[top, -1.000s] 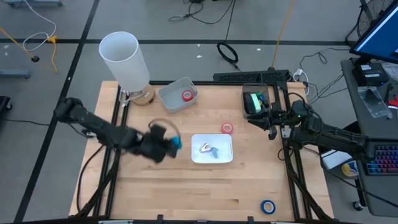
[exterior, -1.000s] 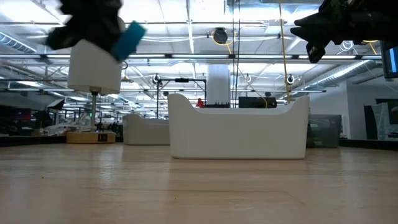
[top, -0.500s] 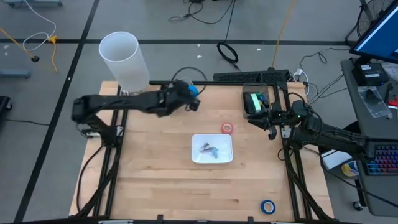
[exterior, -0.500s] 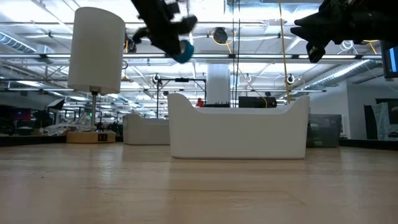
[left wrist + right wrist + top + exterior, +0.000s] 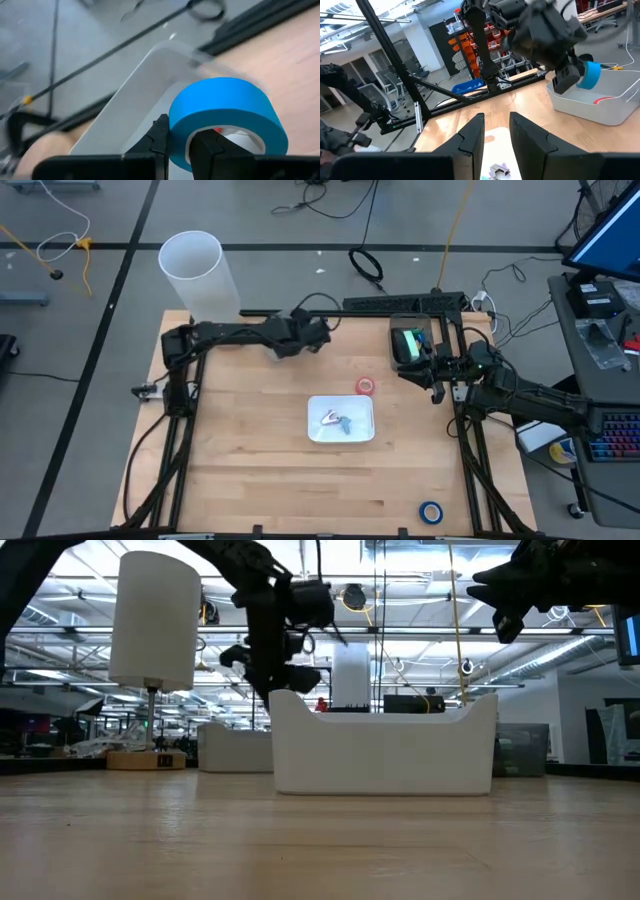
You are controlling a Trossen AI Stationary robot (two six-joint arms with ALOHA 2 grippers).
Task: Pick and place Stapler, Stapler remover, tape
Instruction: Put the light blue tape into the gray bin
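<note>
My left gripper [image 5: 305, 335] is out over the grey bin [image 5: 615, 112] at the table's far side, shut on a blue tape roll [image 5: 225, 110]. The roll also shows in the right wrist view [image 5: 591, 75], above the bin's rim. A red tape roll [image 5: 602, 100] lies inside the bin. Another red roll [image 5: 365, 386] lies flat on the table and another blue roll [image 5: 431, 511] lies near the front right corner. My right gripper [image 5: 435, 375] hovers open and empty at the right side. My left gripper holds the blue tape roll by the part of its ring wall nearest the wrist [image 5: 180, 135]. One finger [image 5: 210, 145] is inside the centre hole and the other [image 5: 160, 137] is outside. The roll is lifted clear, above the grey bin.
A white tray [image 5: 368, 435] at the table's middle holds a small metal thing [image 5: 337, 420]. A tall white cylinder [image 5: 200, 275] stands at the far left corner. A clear box with a green thing [image 5: 408, 343] stands at the far right, by my right gripper.
My left gripper has carried the blue tape roll from the table's left middle toward the far edge and to the right, over the grey bin, and has come down closer to it. It stays shut on the roll.
</note>
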